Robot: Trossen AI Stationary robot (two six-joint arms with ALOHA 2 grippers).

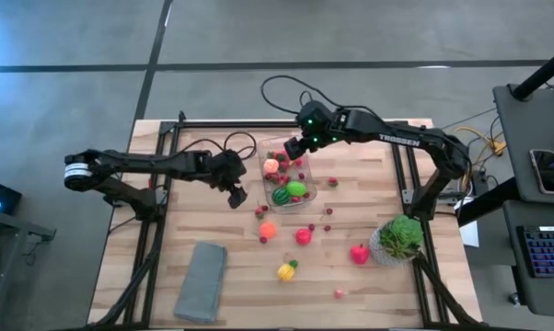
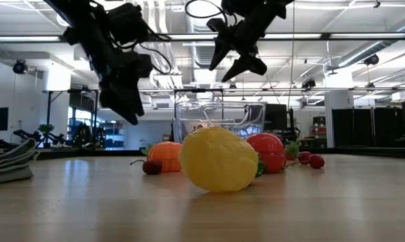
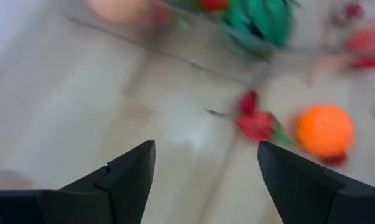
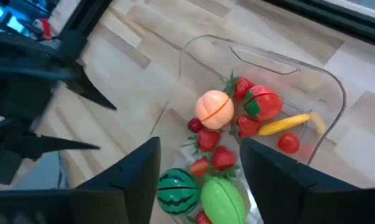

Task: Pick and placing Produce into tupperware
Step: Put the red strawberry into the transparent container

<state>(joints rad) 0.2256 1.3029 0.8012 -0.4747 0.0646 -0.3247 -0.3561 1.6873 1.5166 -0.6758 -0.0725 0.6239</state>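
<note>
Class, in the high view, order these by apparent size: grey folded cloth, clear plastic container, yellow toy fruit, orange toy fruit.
1. Grey folded cloth
2. Clear plastic container
3. Yellow toy fruit and orange toy fruit: alike, unranked.

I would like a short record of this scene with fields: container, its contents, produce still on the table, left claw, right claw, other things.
container: clear tupperware, mid-table
contents: peach, watermelon, green fruit, banana, small red pieces
produce on table: orange, red fruit, strawberry, yellow fruit, scattered berries
left claw: open, empty, beside the tupperware
right claw: open, empty, above the tupperware
other things: grey cloth, potted plant
</note>
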